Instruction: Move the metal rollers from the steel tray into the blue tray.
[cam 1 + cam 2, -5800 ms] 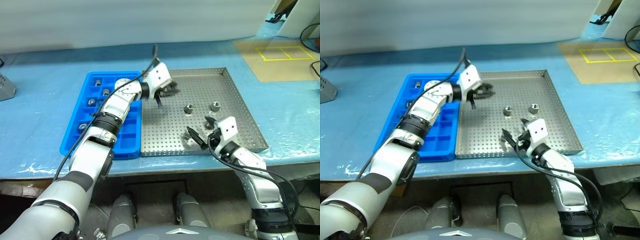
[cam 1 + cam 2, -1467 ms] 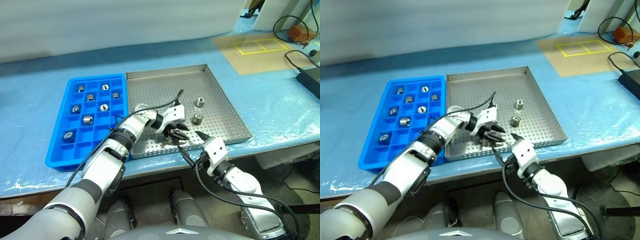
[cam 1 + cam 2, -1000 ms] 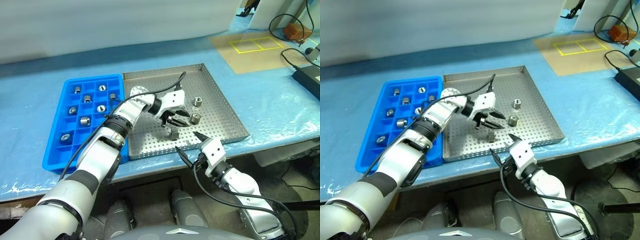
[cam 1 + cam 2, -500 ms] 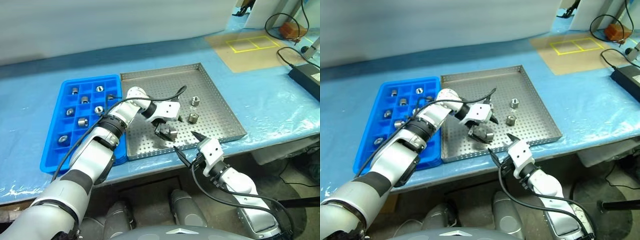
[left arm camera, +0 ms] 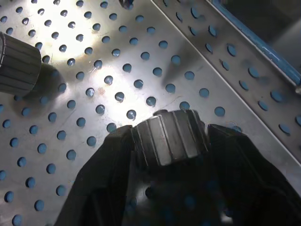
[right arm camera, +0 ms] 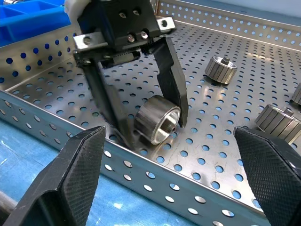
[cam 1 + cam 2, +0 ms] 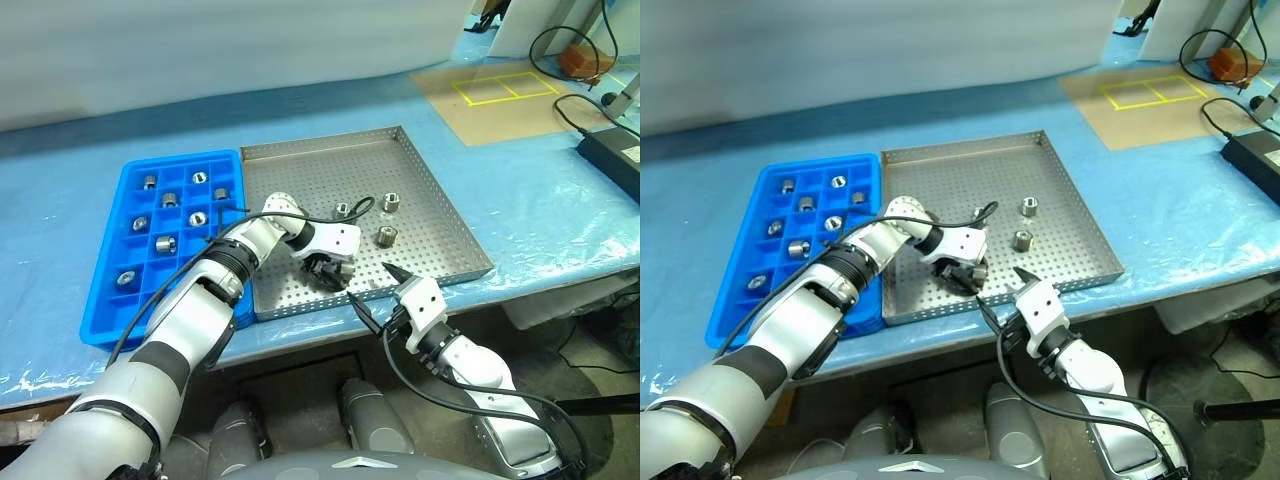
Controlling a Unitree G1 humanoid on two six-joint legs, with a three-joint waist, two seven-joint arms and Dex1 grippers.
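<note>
Black fingers of the right end effector [image 6: 171, 155] stand wide apart at the near rim of the steel tray [image 7: 420, 185]. Just beyond, the left end effector [image 6: 141, 120] pinches one roller [image 6: 157, 119] against the perforated floor; other metal rollers [image 7: 386, 236] lie farther back, more in the blue tray [image 7: 110, 300].

The blue tray [image 7: 110, 300] sits touching the steel tray's [image 7: 300, 165] left side on the table [image 7: 560, 215]. Three metal rollers [image 7: 386, 236] lie toward the steel tray's middle.
</note>
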